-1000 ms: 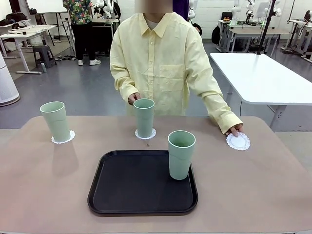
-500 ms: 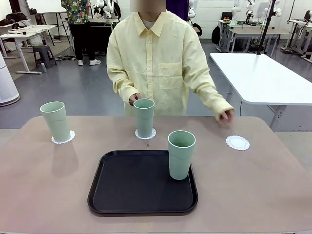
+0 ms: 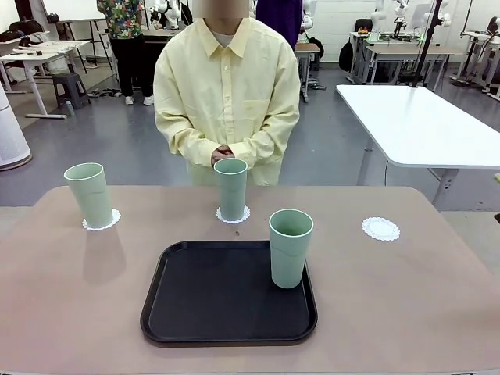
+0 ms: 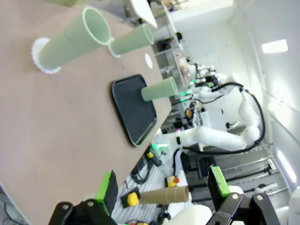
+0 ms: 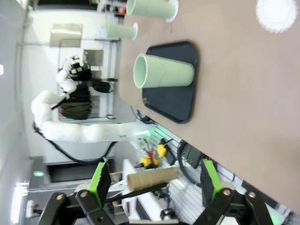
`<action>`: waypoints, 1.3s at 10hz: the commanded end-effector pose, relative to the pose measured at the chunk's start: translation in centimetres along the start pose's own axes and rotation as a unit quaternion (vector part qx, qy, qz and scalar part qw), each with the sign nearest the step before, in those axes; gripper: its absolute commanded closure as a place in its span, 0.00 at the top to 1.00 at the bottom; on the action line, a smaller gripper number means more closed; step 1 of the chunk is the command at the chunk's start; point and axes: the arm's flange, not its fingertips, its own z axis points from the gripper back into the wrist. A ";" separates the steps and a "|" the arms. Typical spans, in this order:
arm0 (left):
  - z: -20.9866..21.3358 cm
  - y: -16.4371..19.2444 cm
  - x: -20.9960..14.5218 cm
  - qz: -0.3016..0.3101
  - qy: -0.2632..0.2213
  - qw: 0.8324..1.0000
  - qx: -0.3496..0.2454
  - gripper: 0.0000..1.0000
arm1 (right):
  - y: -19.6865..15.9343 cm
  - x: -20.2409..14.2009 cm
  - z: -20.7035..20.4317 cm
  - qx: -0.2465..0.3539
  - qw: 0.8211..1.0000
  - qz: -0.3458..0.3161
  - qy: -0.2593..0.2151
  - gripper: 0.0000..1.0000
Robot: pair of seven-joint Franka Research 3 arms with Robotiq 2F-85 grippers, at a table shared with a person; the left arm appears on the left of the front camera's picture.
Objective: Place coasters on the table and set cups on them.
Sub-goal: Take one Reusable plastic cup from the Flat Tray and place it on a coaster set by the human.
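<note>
Three pale green cups stand on the beige table (image 3: 422,312). The left cup (image 3: 90,195) rests on a lacy white coaster (image 3: 101,221), and the middle cup (image 3: 231,189) on another coaster (image 3: 233,216). The third cup (image 3: 291,248) stands on the black tray (image 3: 211,301). A bare coaster (image 3: 381,229) lies at the right. From the left wrist, my left gripper (image 4: 164,185) is open and empty, off the table's edge, facing the left cup (image 4: 70,40). My right gripper (image 5: 154,183) is open too, with the tray cup (image 5: 164,72) and the bare coaster (image 5: 277,13) ahead.
A person in a yellow shirt stands at the far side, hands (image 3: 224,153) joined just behind the middle cup. A white-topped table (image 3: 422,125) stands beyond the far right corner. Open tabletop lies around the bare coaster and in front of the tray.
The person's hand has left the right coaster and drawn back. The person has stepped toward picture left and joined both hands behind the middle cup. Cups and coasters have not moved.
</note>
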 end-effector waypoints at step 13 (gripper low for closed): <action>0.2 -0.1 -0.1 0.001 -0.001 1.000 0.001 1.00 | 9.5 1.8 -14.7 -0.317 0.805 0.477 0.154 1.00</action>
